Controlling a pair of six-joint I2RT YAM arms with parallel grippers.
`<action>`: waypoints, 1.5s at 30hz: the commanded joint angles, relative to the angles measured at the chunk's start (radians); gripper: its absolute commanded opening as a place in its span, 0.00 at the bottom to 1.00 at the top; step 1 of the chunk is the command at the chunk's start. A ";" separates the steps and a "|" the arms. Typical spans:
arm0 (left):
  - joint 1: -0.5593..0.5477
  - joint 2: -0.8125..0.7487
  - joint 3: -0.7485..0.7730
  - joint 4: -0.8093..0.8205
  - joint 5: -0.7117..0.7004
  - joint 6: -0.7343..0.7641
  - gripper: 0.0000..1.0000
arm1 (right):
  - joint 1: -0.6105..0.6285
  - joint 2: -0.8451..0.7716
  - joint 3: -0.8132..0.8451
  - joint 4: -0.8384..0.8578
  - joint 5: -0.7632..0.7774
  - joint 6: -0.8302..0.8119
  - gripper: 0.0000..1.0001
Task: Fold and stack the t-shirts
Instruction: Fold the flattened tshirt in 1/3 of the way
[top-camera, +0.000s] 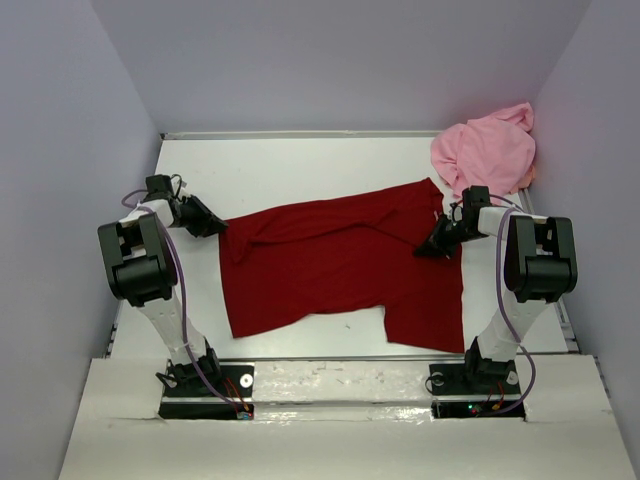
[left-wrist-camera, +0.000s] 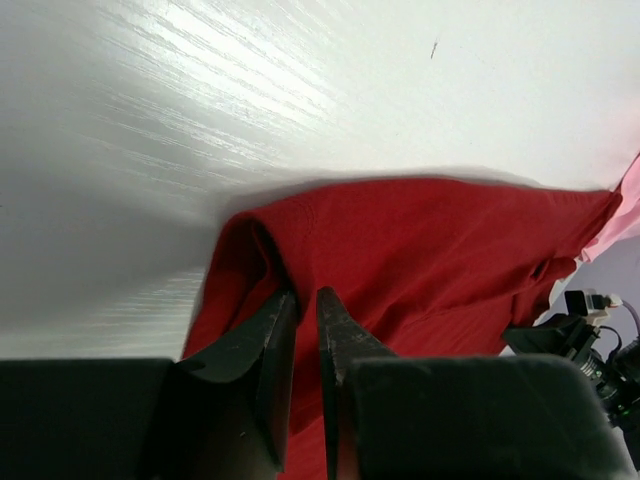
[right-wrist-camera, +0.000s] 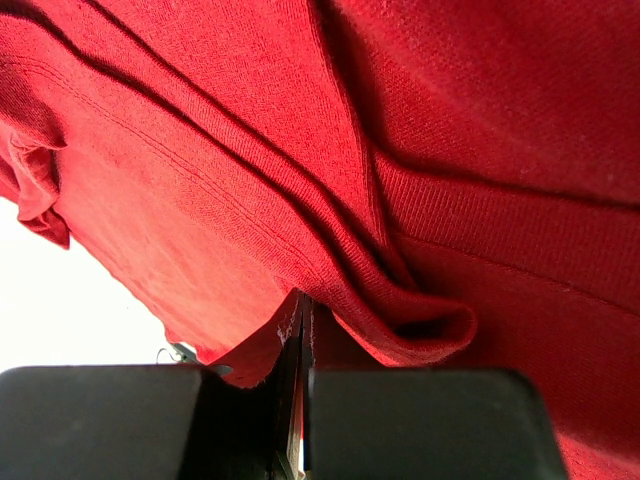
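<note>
Cloth is covering the middle of the worktop (top-camera: 300, 165): the dark red t-shirt (top-camera: 340, 265) is lying spread out and mostly flat. Its body is reaching toward the near edge and one corner is drawn out toward the left edge. The light pink t-shirt (top-camera: 487, 150) is sitting crumpled in a soft heap at the far right corner, right beside the red one, and seems to be waiting its turn.

The left gripper (top-camera: 213, 224) is reaching that drawn-out left corner. Its dark fingers (left-wrist-camera: 265, 350) are standing only a narrow slit apart over a rolled fold of red cloth. Whether they are pinching that fold is not clear from the wrist view.

The right gripper (top-camera: 427, 249) is sitting on the shirt's right side with its jaws pressed together on a thin doubled edge of the dark red fabric. The cloth is puckering into a small loop just beside the tips.

With one arm at each end, the two seem to be taking opposite points so the limp cloth can be lifted or carried over evenly for a fold.

The fabric is a fine matte knit, draping in long shallow creases, with a ribbed band (right-wrist-camera: 480, 235) running across it. The worktop is showing smooth, white and slightly glossy.
</note>
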 joint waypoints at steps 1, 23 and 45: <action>0.001 0.007 0.048 -0.039 -0.009 0.036 0.24 | 0.014 0.033 -0.003 -0.004 0.084 -0.025 0.00; 0.053 0.079 0.163 -0.114 -0.067 0.098 0.00 | 0.014 0.033 -0.001 -0.006 0.084 -0.025 0.00; 0.073 0.104 0.203 -0.177 -0.044 0.126 0.63 | 0.014 0.036 0.008 -0.006 0.080 -0.024 0.00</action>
